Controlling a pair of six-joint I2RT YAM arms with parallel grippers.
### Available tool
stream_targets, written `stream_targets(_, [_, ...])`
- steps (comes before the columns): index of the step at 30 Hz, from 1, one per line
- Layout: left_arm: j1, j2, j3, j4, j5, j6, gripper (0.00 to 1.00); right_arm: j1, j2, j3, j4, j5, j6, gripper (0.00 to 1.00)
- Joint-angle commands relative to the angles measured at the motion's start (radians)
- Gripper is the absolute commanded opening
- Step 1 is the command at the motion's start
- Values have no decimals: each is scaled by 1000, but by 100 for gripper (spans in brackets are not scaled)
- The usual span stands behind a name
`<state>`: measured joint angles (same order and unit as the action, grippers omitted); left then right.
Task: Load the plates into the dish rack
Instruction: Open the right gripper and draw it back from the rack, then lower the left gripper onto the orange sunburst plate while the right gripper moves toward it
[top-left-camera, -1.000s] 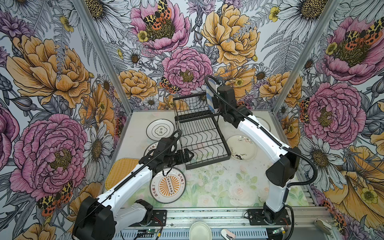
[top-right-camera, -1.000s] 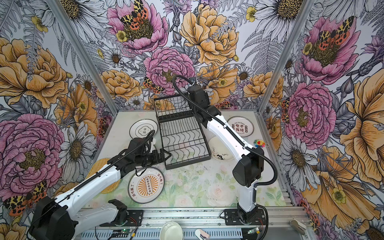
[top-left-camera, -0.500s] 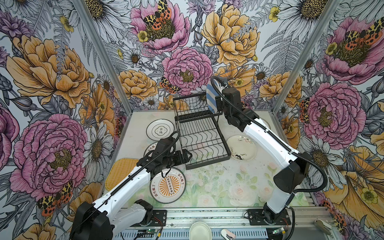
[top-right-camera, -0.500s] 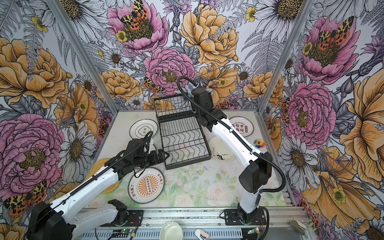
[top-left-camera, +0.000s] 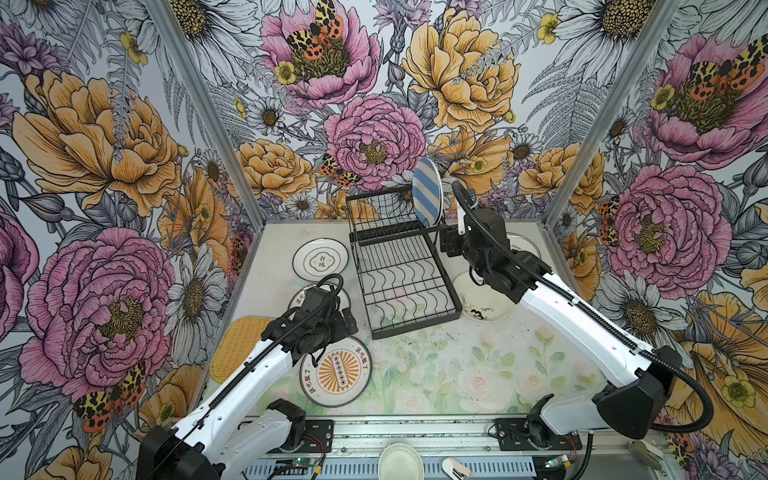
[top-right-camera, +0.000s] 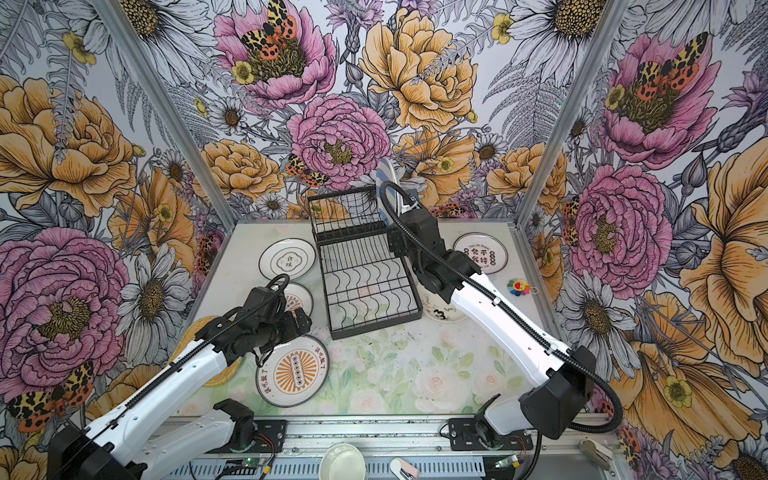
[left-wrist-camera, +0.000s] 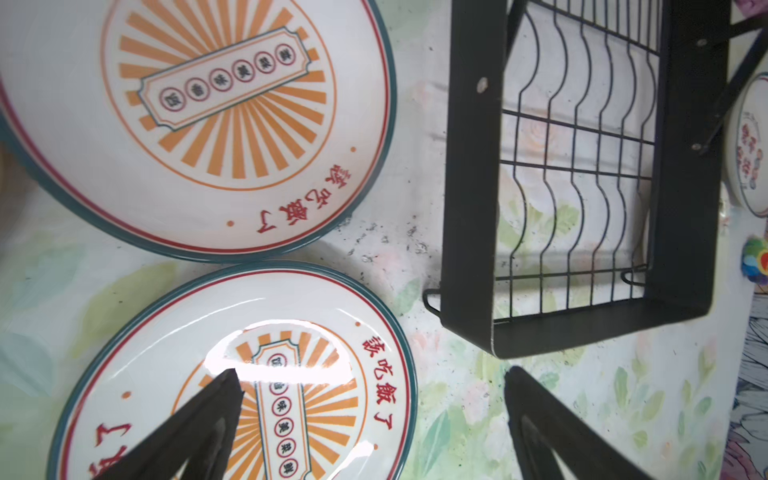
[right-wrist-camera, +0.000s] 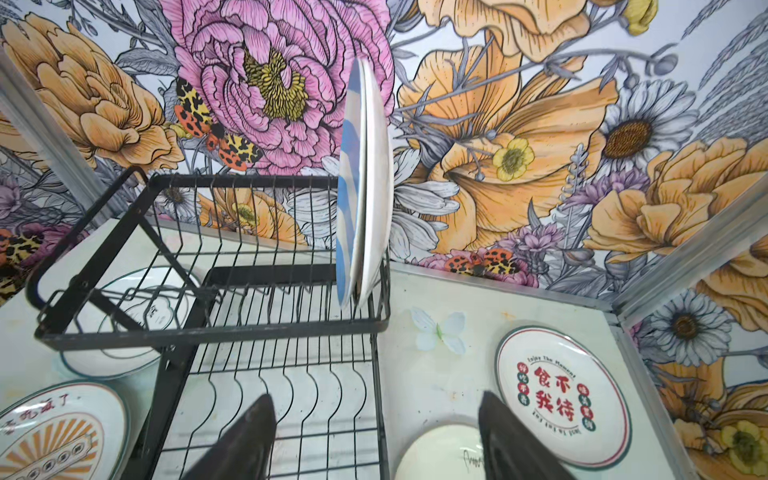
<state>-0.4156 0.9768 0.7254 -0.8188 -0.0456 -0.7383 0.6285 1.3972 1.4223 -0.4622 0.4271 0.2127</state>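
- Claws first: my right claw (right-wrist-camera: 376, 397) is spread wide with nothing in it, and my left claw (left-wrist-camera: 372, 372) is open as far as it goes, also empty.
- Straight ahead of the right claw, the striped plate (right-wrist-camera: 361, 187) stands on edge in the end slot of the dish rack's (right-wrist-camera: 208, 332) raised tier, on this arm's side. It is edge-on to me, in line with the gap between the fingers and clear of both.
- I count that plate as loaded. Every other slot looks bare in both top views.
- Close to the same arm, flat on the table (top-left-camera: 436, 374), are a plate with red characters (right-wrist-camera: 561, 395) beside the rack and a doodled white plate (top-left-camera: 484, 309) partly hidden under the forearm.
- On the left, the sunburst plate (left-wrist-camera: 166, 374) has its rim between my fingers: one finger sits over the painted face, the other over bare table.
- I think the next pick turns on that. The plate lies flat, so the outer finger must get under the rim. I cannot tell how high the claw is above it.
- A second sunburst plate (left-wrist-camera: 208, 104) lies just beside it, and the rack's near corner is just past the outer finger.
- Further out on the left are a white plate with black characters (top-left-camera: 320, 261) and a yellow woven tray (top-left-camera: 232, 349).
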Motion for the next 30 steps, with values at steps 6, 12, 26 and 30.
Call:
stream_targets(6, [106,57,-22,-54,-121,41,99,5,-136,-176,-45,-77,133,81])
stream_targets(12, [146,139,-28,-26,-152,77,99,6,-176,-220,-53,-75,157,81])
stream_targets(26, [287,174,-114,130,-14,137,99,5,-205,-220,-64,-65,145,83])
stream_targets(30, [295,187,-119,147,4,146,99,5,-217,-224,-69,-58,142,83])
